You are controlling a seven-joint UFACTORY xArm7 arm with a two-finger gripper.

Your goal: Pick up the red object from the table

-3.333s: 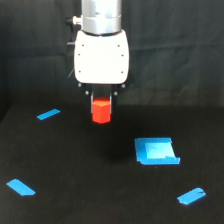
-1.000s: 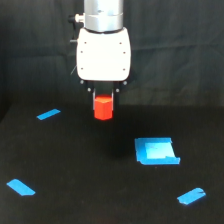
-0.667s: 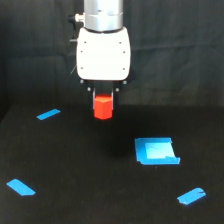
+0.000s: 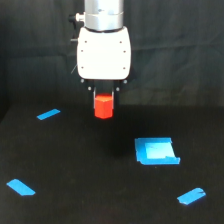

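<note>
gripper: hangs under the white arm housing, upper middle of the exterior view; short dark fingers sit either side of the block, closed onto its upper part
red object: orange-red block, clamped between the fingers, only its top tucked under the housing; lower part sticks out below the fingertips; seems to be off the table, dark gap under it, contact hard to judge from this angle
table: flat black surface, fills lower half of view
backdrop: black cloth behind the arm, folds faintly visible
blue square: small, flat square of blue tape around a paler blue patch, stuck on table, toward the exterior view's right and nearer the camera than the block; well apart from the gripper
tape strip far left: short blue strip, angled, on the exterior view's left at about the block's height in frame; apart from block
tape strip near left: blue strip, angled, lower left corner area, well apart from everything else
tape strip near right: blue strip, angled, lower right, near but not touching the blue square
in the way: nothing touches the block or the fingers; table directly below the block is bare black; the closest item is the far left strip, then the blue square
</note>
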